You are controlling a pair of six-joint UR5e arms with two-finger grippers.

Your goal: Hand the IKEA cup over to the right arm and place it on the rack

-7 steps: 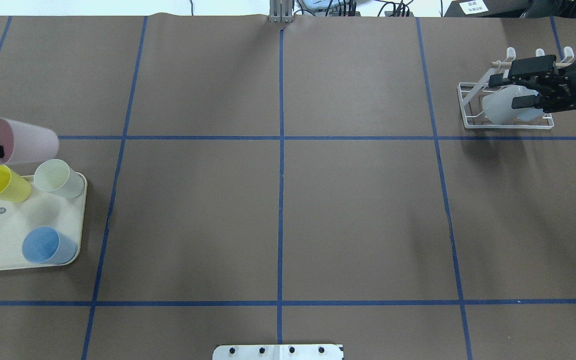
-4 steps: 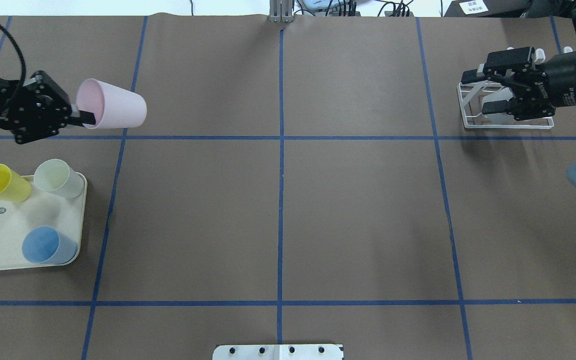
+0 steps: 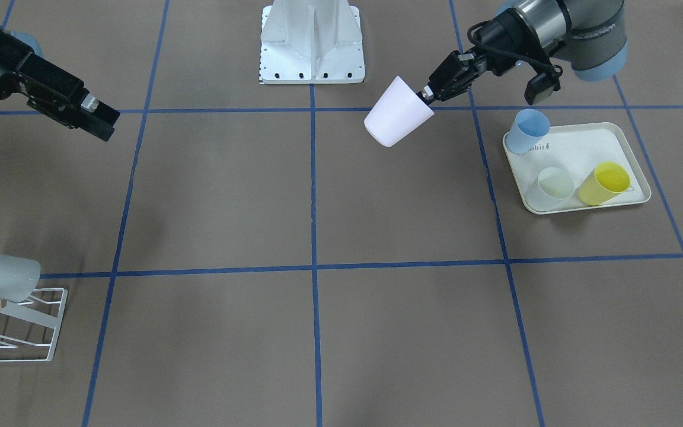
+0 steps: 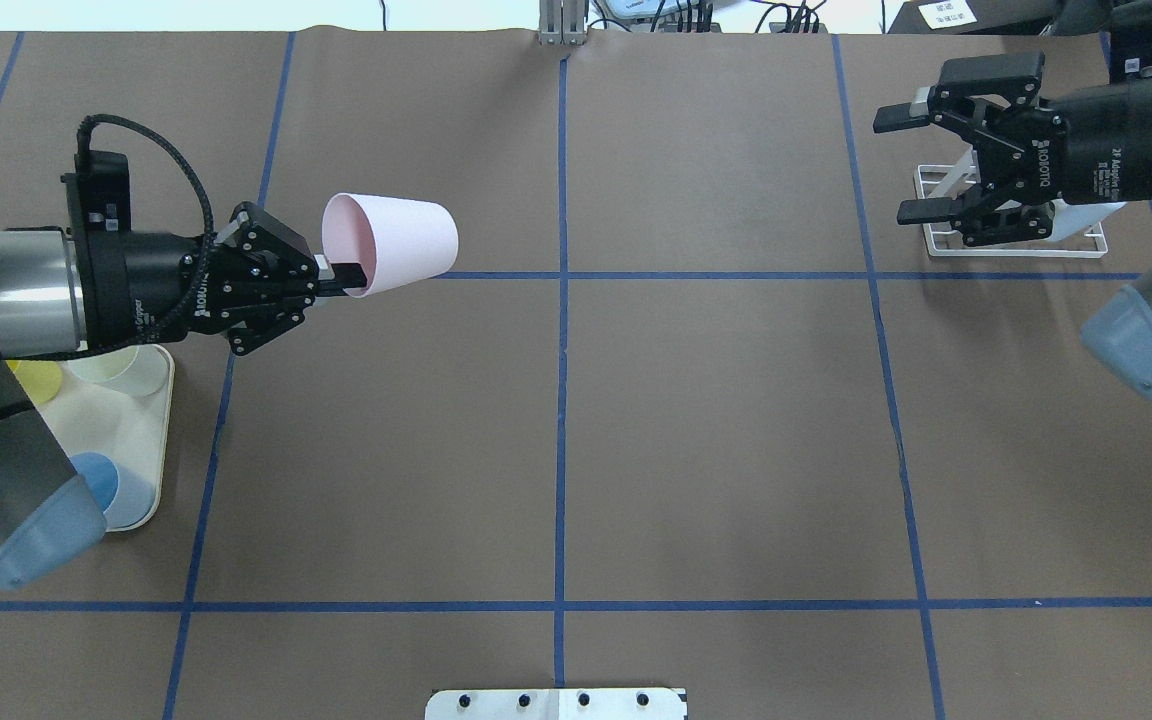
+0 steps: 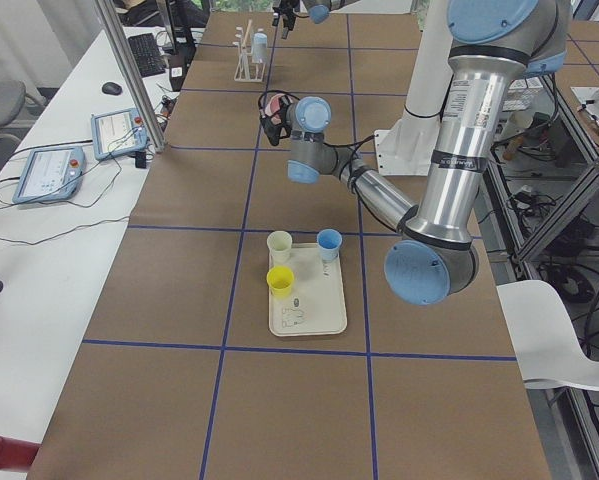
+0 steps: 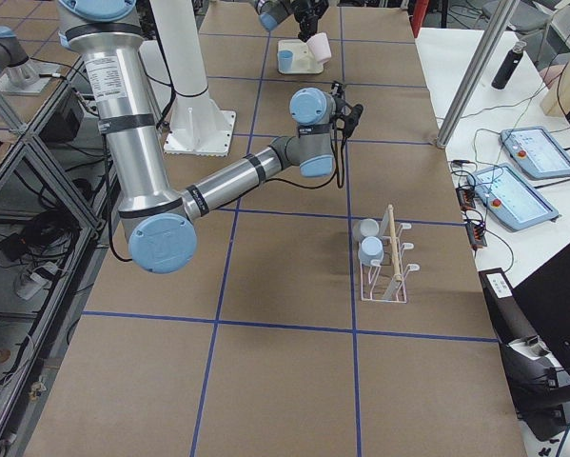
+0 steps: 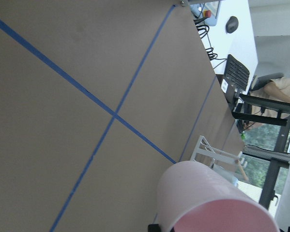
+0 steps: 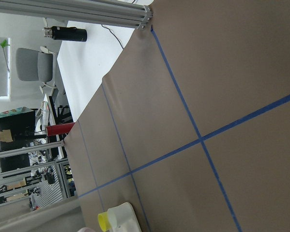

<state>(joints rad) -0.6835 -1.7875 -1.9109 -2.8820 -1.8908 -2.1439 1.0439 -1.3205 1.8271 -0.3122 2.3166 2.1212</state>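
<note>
The IKEA cup (image 4: 396,243) is pale pink and hangs on its side above the table, left of centre, its base pointing toward the right arm. My left gripper (image 4: 348,279) is shut on its rim, with one finger inside the mouth. The same cup (image 3: 396,114) shows in the front-facing view and fills the bottom of the left wrist view (image 7: 210,203). My right gripper (image 4: 894,166) is open and empty, raised just left of the rack (image 4: 939,238). The white wire rack (image 3: 27,332) holds two pale cups.
A cream tray (image 3: 581,148) at the robot's left holds a blue cup (image 3: 528,130), a pale green cup (image 3: 555,184) and a yellow cup (image 3: 605,182). My left arm covers much of that tray (image 4: 151,420) from overhead. The robot's base plate (image 3: 312,41) stands mid-table.
My left arm has carried the pink cup from beside the tray rightward toward the table's middle. My right gripper has let go of a pale cup on the rack and drawn back to the left, open.
</note>
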